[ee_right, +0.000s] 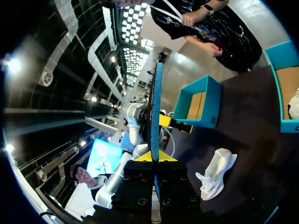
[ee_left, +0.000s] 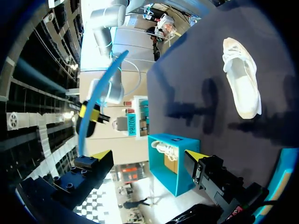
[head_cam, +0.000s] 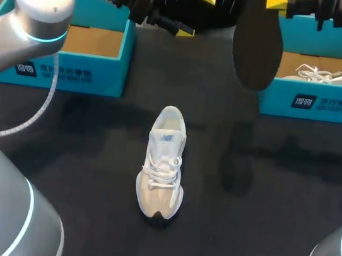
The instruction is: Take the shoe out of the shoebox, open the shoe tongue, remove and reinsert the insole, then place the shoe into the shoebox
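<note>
A white and beige shoe (head_cam: 163, 165) lies on the black table, toe toward me, laces loose. High above the table's back, my right gripper (head_cam: 275, 2) is shut on a dark insole (head_cam: 257, 44) that hangs down from it. In the right wrist view the insole (ee_right: 156, 102) stands edge-on between the shut yellow tips (ee_right: 156, 156), with the shoe (ee_right: 215, 172) far below. My left gripper (head_cam: 196, 14) hovers open and holds nothing, just left of the insole. Its own view shows the wide-open gripper (ee_left: 148, 156), the shoe (ee_left: 243, 77) and the insole (ee_left: 91, 126).
An open blue shoebox (head_cam: 93, 66) with a bare cardboard floor stands at the back left. A second blue shoebox (head_cam: 318, 101) at the back right holds another white shoe (head_cam: 328, 75). Black tabletop surrounds the shoe on all sides.
</note>
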Available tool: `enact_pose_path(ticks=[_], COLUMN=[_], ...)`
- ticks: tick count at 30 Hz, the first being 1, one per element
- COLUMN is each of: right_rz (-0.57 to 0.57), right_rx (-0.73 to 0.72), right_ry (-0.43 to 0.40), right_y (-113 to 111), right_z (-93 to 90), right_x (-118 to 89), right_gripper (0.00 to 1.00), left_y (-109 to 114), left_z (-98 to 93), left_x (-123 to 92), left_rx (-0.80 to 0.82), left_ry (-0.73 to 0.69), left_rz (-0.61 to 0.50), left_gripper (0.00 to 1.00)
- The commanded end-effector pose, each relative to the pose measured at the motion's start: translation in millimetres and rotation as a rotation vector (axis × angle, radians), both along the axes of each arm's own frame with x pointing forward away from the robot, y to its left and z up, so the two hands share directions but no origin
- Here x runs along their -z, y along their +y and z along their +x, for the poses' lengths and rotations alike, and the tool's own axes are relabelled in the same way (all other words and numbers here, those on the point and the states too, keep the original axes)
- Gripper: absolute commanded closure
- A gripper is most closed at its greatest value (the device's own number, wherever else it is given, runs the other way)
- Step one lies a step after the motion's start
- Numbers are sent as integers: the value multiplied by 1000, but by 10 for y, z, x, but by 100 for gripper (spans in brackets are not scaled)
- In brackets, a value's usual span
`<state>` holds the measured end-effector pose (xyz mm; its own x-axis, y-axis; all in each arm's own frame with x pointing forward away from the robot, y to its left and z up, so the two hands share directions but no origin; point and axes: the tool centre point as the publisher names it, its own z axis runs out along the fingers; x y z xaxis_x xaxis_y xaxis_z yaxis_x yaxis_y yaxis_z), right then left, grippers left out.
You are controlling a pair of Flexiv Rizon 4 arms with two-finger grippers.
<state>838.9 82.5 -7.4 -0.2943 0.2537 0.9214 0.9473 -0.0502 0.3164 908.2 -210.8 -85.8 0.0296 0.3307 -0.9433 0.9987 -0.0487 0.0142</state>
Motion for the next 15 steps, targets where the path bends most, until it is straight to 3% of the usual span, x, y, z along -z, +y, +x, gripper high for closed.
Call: enact_pose_path(ticks=[1,7,15], right_rz=[38,56,57], right_rx=[11,41,21], right_ry=[80,209,286], right_y=[99,277,611], right_z=[245,446,610], right_x=[153,424,658], right_gripper=[100,100,100], left_y=[73,55,46], left_z=[-123,-243,-344], left_x=[48,70,-3], left_rx=[-18,-38,-43], left_ry=[-20,-9,-40], left_rz=[-101,-199,-312], left_gripper=[0,0,0])
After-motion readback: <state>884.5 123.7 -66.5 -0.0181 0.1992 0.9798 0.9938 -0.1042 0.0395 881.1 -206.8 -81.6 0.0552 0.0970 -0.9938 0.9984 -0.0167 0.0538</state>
